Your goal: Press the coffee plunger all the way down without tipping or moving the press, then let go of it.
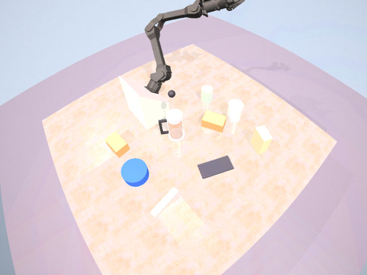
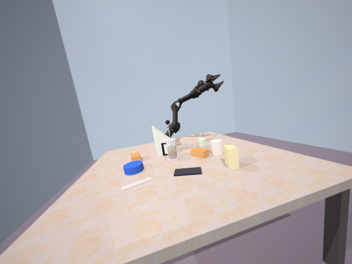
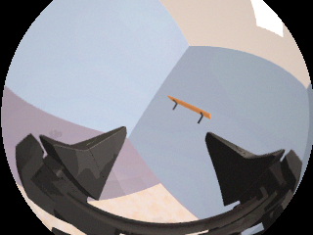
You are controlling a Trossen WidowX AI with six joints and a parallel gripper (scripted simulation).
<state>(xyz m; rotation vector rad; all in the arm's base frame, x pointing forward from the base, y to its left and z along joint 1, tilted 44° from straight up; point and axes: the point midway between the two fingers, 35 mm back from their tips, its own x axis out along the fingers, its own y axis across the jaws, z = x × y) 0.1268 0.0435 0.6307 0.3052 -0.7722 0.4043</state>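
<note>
Bright, even light; faint soft shadows on the counter [image 2: 227, 198]. Top view bows at the edges; wrist view is a fisheye circle.

Jaws wide apart, nothing between, dark fingers at 8 and 4 o'clock. Blue walls meet in corner at centre. Small orange bar [image 3: 190, 109] just right of centre. Bench [image 3: 140, 206] sliver at 6 o'clock.

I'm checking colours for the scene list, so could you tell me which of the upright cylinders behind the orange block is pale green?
The smaller cylinder, farther from the camera, is pale green; the larger one beside it is white.
</note>
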